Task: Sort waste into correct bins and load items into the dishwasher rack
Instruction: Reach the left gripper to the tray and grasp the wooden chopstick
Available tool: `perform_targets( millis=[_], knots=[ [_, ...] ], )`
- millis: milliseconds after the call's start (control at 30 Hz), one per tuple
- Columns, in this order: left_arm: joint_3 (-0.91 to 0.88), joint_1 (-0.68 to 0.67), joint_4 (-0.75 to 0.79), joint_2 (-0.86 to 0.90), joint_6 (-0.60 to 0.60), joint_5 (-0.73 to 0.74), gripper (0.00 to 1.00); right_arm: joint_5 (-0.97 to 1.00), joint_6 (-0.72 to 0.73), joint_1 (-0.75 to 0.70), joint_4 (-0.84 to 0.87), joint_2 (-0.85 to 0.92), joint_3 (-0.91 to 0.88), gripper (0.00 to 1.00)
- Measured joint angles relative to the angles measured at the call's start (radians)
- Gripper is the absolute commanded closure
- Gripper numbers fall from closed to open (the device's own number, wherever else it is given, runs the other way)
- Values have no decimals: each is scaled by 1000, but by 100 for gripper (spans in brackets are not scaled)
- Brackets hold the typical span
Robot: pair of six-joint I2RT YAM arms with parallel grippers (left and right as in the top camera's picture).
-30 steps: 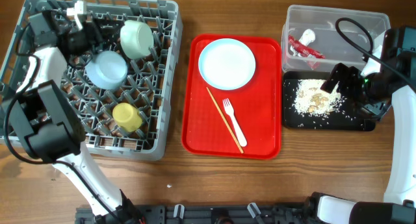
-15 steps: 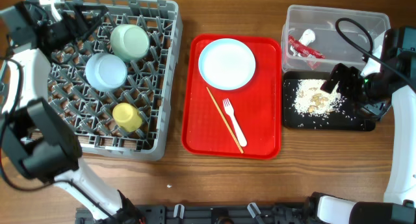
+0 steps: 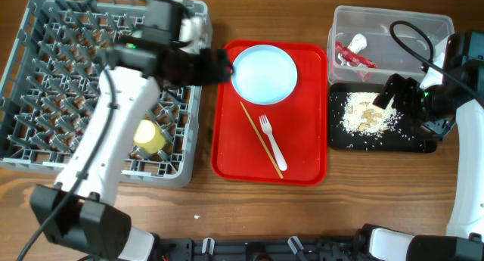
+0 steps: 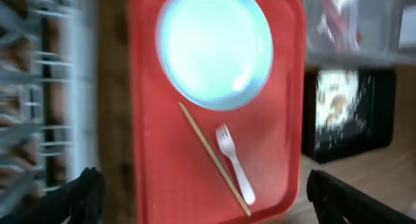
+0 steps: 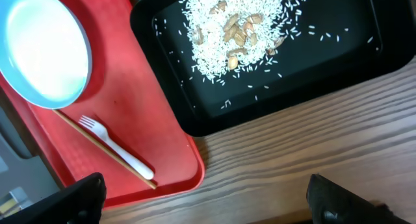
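At upper centre of the overhead frame, my left gripper (image 3: 218, 66), jaws wide and empty, hangs beside the pale plate (image 3: 263, 73) on the red tray (image 3: 302, 155); I should straddle its near rim before closing, right gripper (image 3: 393, 93) equally wide.

- Your left arm (image 3: 113, 132) comes up from the near edge, stretched long and slanting away from you. It bends at the wrist, so the left gripper (image 3: 219, 66) points sideways toward the right arm.
- In its wrist view, the two dark fingers (image 4: 81, 195) sit at the bottom corners, spread wide with nothing between them.
- Your right arm (image 3: 465, 178) stands along the right edge, folded inward. The right gripper (image 3: 387, 94) angles down and to the left.
- Its fingers (image 5: 335, 198) are spread wide too, gripping nothing.
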Motion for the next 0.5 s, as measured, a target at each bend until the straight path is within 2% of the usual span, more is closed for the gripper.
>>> perform_targets(
  millis=[67, 133, 267, 367, 500],
  knots=[
    [-1, -92, -2, 0, -58, -40, 0, 0, -6, 0, 0, 0, 0, 0],
    [-8, -169, -13, 6, -177, -105, 0, 0, -9, 0, 0, 0, 0, 0],
    [-60, -267, -22, 50, -353, -222, 0, 0, -9, 0, 0, 0, 0, 0],
    [-121, -328, -16, 118, -441, -273, 0, 0, -9, 0, 0, 0, 0, 0],
    [-159, -376, 27, 222, -482, -312, 0, 0, -9, 0, 0, 0, 0, 0]
  ],
)
